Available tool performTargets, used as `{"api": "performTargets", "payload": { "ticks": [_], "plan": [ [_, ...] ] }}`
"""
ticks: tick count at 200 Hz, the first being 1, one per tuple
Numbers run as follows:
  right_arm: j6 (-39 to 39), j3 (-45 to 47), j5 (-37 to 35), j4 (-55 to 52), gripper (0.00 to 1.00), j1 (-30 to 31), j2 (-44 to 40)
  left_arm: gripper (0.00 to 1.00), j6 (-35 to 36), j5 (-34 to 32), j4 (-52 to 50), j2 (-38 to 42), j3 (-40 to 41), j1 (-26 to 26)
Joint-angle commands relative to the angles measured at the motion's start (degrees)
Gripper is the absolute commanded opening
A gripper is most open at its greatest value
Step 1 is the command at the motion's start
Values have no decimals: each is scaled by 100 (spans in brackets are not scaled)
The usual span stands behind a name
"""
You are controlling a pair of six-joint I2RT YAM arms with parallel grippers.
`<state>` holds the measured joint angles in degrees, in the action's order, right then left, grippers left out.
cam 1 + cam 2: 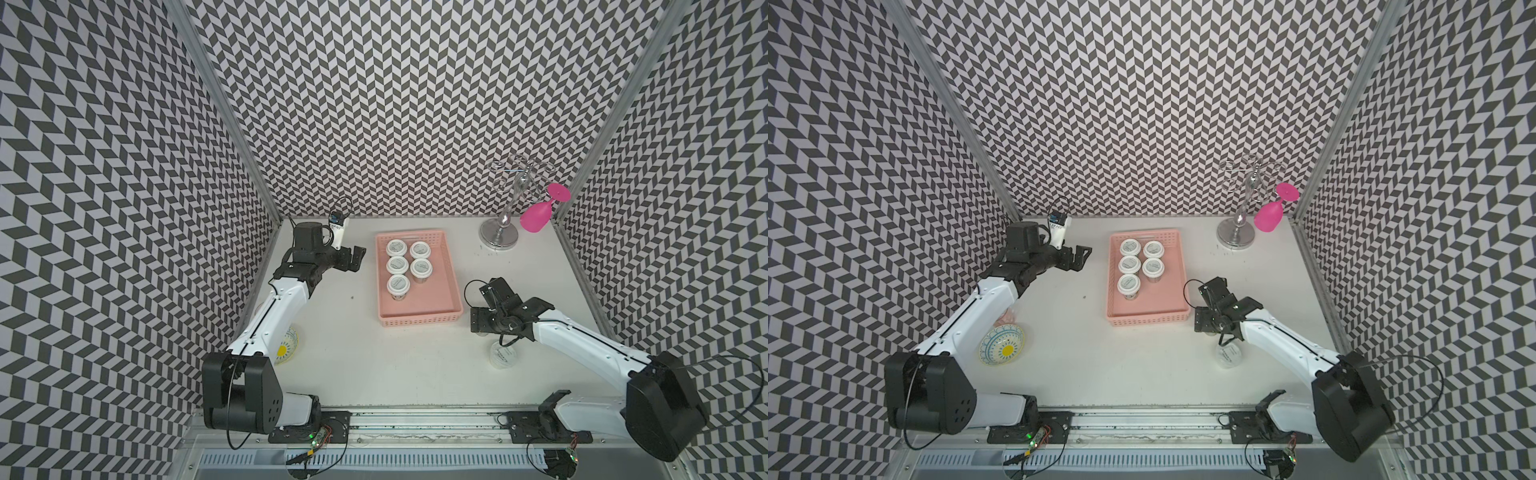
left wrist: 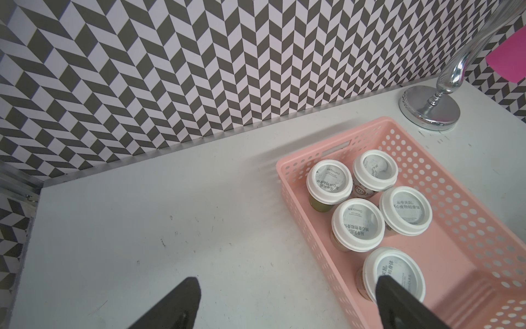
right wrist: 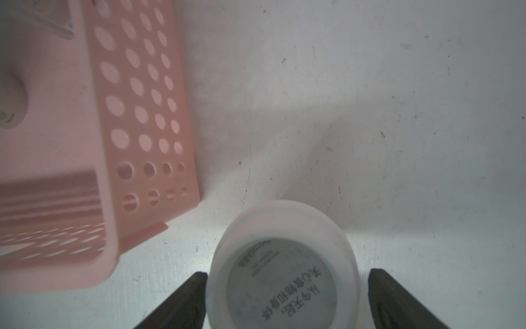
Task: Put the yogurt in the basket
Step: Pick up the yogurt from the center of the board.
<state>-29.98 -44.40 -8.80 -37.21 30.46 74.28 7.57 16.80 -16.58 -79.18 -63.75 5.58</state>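
Several yogurt tubs [image 1: 398, 266] [image 1: 1128, 264] [image 2: 357, 225] with white printed lids stand upright in the far half of the salmon-pink basket [image 1: 419, 322] [image 1: 1148, 320] [image 2: 455, 199] [image 3: 136, 94]. Another yogurt tub [image 3: 281, 273] stands on the table just off the basket's near right corner. My right gripper [image 3: 287, 273] [image 1: 481, 328] [image 1: 1206, 326] is open around it, one finger at its side and a gap at the other. A translucent lidded tub [image 1: 503, 355] [image 1: 1228, 355] stands nearer the front. My left gripper [image 2: 287, 282] [image 1: 355, 259] [image 1: 1079, 257] hangs open and empty left of the basket.
A patterned bowl [image 1: 286, 347] [image 1: 1001, 345] lies by the left arm. At the back right a chrome glass stand [image 1: 498, 239] [image 1: 1235, 237] [image 2: 429, 108] holds a magenta wine glass [image 1: 536, 218] [image 1: 1268, 216]. Chevron walls close in three sides.
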Motion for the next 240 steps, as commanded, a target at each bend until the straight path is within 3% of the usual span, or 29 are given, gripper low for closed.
{"api": "performTargets", "payload": {
  "ticks": [1,87,240],
  "plan": [
    [43,-52,-85,181,89,-25,45,100,-68,100,137,19,48,-48],
    [113,-147,-220,151,80,-29,150,100,-55,100,153,13,54,-74],
    [350,-787,-573,-271,80,-162,-15,99,-73,162,137,65,54,-111]
  ]
}}
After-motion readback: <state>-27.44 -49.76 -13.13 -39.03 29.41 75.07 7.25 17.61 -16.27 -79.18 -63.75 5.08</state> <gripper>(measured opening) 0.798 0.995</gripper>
